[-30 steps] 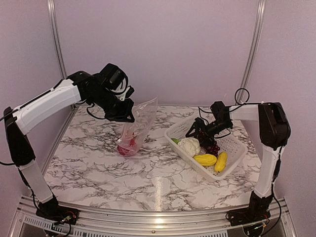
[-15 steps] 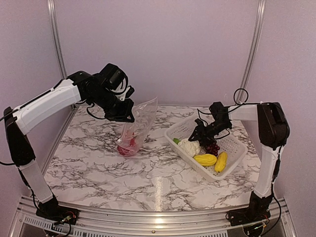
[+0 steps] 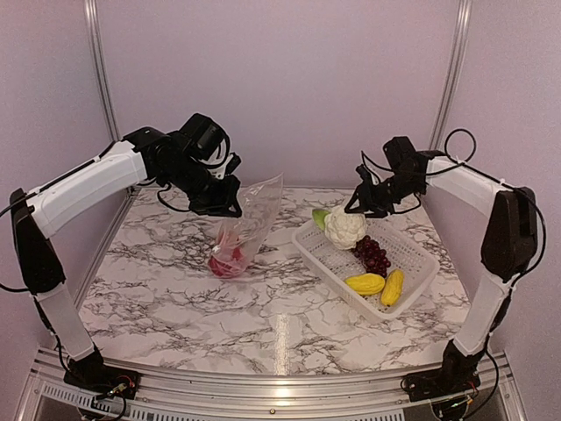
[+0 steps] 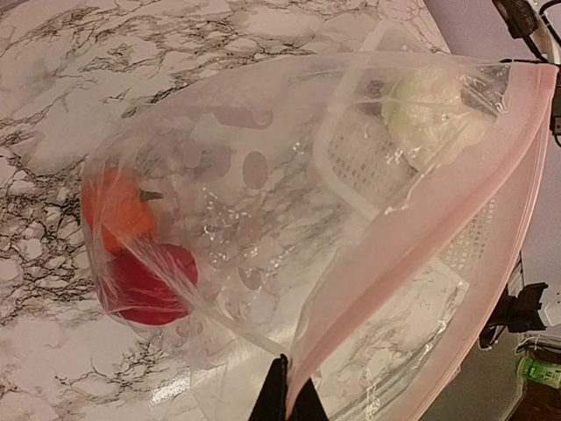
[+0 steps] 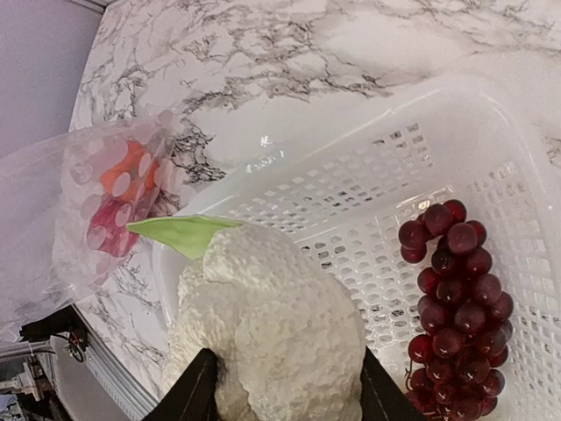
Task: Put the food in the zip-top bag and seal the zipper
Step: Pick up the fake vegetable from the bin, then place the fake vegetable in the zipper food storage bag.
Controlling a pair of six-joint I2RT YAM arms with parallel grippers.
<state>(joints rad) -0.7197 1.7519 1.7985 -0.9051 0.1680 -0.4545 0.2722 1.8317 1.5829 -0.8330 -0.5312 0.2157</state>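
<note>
My right gripper (image 3: 359, 207) has lifted the bumpy white toy cauliflower (image 5: 272, 324), pinched, clear of the white lattice plastic basket (image 3: 333, 272). My left gripper (image 3: 230, 209) pinches the clear crinkly zip-top bag (image 3: 250, 217) upright by its pale pink zipper strip (image 4: 429, 219), ready.

marble table (image 3: 175, 298) | white basket (image 3: 410, 253) right | zip-top bag (image 3: 245, 219) bottom resting centre

Marble-look table (image 3: 175, 298), white w/ dark grey veins, glossy top; soft light streak (image 3: 282, 338) near the front edge, approx. mid. Back wall (image 3: 280, 79) plain pale lilac, matte. Left wall (image 3: 35, 105) and right wall (image 3: 535, 88) same colour. Two slim silver alu posts stand at the back corners, left post (image 3: 98, 79) and right post (image 3: 450, 79). Ribbed metal rail (image 3: 263, 393) runs along the front edge. Light even, diffuse; shadows faint.
</note>
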